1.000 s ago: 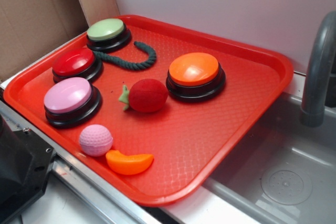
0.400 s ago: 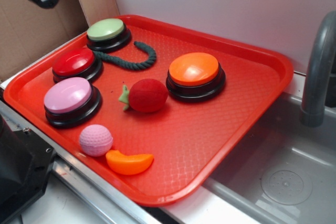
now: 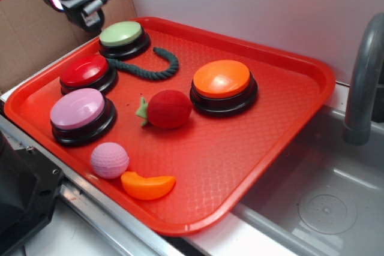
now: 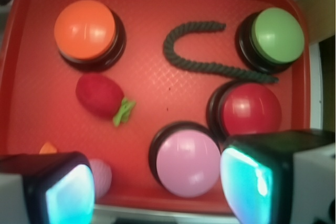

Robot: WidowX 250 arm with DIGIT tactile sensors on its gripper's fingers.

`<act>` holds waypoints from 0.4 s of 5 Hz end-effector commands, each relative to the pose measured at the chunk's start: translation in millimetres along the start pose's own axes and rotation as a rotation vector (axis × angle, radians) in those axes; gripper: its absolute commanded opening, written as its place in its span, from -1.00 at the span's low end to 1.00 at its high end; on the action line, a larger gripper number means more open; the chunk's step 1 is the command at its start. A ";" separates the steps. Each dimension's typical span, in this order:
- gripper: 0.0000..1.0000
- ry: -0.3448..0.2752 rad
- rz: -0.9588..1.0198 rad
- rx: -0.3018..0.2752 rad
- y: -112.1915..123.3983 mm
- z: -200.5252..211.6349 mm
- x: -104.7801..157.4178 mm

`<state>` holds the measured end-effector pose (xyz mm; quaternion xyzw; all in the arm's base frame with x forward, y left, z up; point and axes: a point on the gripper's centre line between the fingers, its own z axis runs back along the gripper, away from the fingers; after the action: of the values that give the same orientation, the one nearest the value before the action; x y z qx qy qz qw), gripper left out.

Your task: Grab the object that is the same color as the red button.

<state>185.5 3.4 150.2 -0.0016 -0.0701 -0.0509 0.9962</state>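
A red tray (image 3: 288, 58) holds everything. The strawberry (image 3: 168, 108) lies on its side near the tray's middle, its green stem pointing to 9 o'clock in the exterior view. The orange button (image 3: 222, 80) stands just beside it at 2 o'clock, and the pink button (image 3: 78, 109) sits at 9 o'clock, apart from it. The red button (image 3: 84, 70) is at 10 o'clock from the strawberry, next to the pink one. The green button (image 3: 121, 33) stands past it toward the tray's far corner. A dark rope (image 3: 157, 68) curls between the green and orange buttons. A pink ball (image 3: 109, 159) and an orange slice (image 3: 147, 185) rest near the tray's front edge, just beside each other.

The pincer (image 3: 78, 1) hangs above the tray's far left corner, well apart from the strawberry. In the wrist view its fingers (image 4: 63, 190) stand wide apart with nothing between them, and the strawberry (image 4: 100, 95) shows at upper left of the gap.
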 end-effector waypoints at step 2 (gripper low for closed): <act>1.00 0.018 -0.042 -0.045 -24.7 -68.2 26.1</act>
<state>214.1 -21.5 79.2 -0.0231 -0.0433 -0.0648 0.9967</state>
